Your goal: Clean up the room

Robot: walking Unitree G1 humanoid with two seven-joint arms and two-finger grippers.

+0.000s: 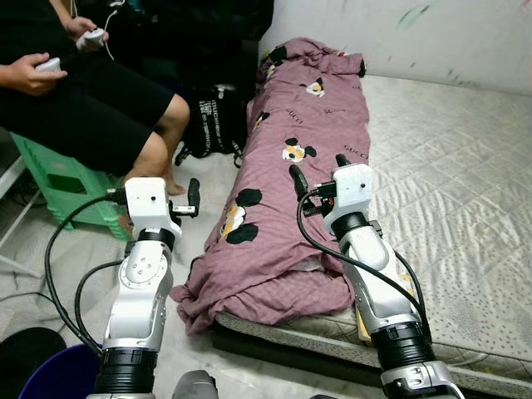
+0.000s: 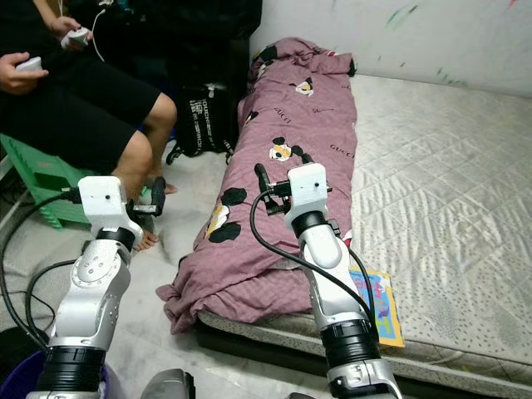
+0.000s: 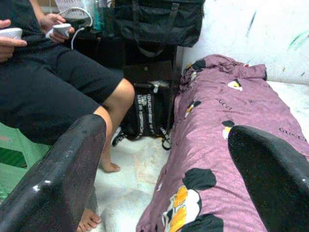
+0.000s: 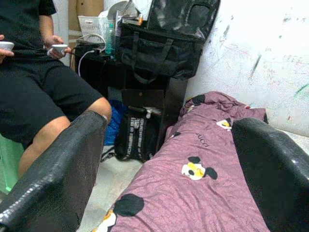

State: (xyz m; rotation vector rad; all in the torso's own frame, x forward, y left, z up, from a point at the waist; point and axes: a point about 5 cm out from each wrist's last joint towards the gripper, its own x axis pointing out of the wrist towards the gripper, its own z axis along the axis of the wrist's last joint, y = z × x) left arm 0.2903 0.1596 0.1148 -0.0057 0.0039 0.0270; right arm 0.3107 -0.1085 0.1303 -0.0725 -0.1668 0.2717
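A mauve blanket (image 1: 299, 166) printed with cartoon faces lies bunched lengthwise along the left edge of a bare mattress (image 1: 449, 166), its near end drooping over the edge toward the floor. My right gripper (image 1: 320, 170) hovers above the middle of the blanket, open, with nothing between its fingers (image 4: 63, 169). My left gripper (image 3: 166, 133) is held over the floor just left of the bed, also open and empty. A colourful booklet (image 2: 381, 303) lies on the mattress near its front edge, beside my right arm.
A person (image 1: 91, 108) sits on a green stool (image 1: 58, 179) at the left, holding controllers, with bare feet on the floor near my left gripper. A black bag (image 1: 214, 120) stands on the floor by the bed's head. A blue bucket (image 1: 58, 374) is near my left side.
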